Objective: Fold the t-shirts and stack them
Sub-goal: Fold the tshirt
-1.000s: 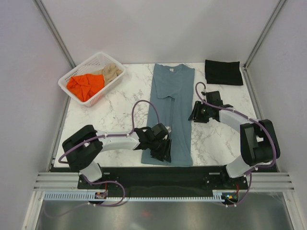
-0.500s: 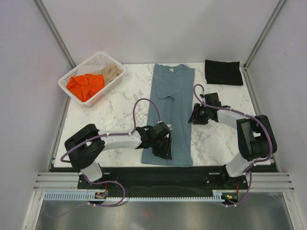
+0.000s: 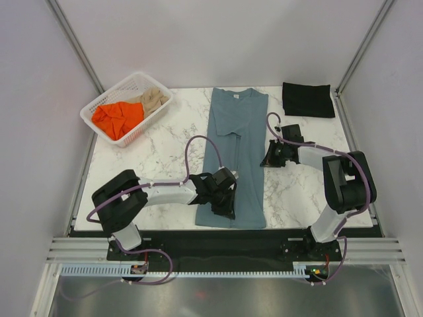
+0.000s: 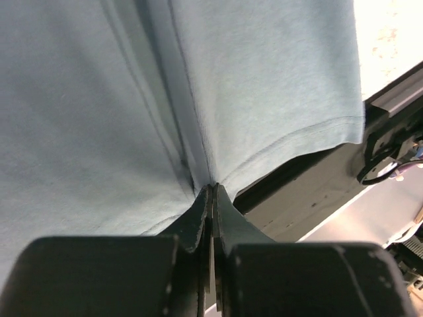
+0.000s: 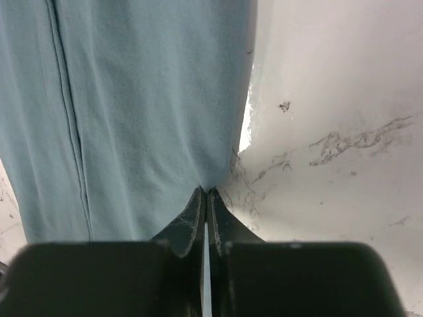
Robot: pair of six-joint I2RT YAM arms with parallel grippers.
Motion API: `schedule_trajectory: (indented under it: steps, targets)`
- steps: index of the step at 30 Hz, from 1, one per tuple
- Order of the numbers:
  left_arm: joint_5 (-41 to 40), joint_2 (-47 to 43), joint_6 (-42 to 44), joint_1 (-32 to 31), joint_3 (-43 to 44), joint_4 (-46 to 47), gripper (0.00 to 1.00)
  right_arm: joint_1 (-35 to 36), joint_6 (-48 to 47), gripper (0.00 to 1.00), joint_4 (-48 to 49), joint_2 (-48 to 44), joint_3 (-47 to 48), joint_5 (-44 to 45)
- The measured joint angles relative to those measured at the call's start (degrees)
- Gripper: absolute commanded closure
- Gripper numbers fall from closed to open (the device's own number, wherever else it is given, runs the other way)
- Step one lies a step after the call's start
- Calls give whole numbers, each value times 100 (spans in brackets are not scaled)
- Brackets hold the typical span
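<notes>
A slate blue-grey t-shirt lies folded into a long strip down the middle of the table, its white neck label at the far end. My left gripper is at its near hem, at about the middle. In the left wrist view that gripper is shut on the puckered hem of the shirt. My right gripper is at the shirt's right edge, halfway along. There it pinches the cloth edge shut. A black t-shirt lies folded at the back right.
A white lattice basket stands at the back left, holding a crumpled orange t-shirt and a beige one. Bare marble table lies either side of the shirt. The table's dark front rail runs just beyond the hem.
Both grippers have closed on the blue-grey shirt: the left on the near hem, the right on the right edge after sliding in towards it.
</notes>
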Motion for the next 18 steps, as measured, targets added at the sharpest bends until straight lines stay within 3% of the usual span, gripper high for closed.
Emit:
schedule_trajectory:
  steps: [12, 18]
  targets:
    - [-11, -44, -251, 2, -289, 96, 98, -2, -129, 100, -553, 273, 498, 74]
    - [-26, -52, -278, 2, -308, 120, 98, -2, -120, 68, -592, 254, 520, 39]
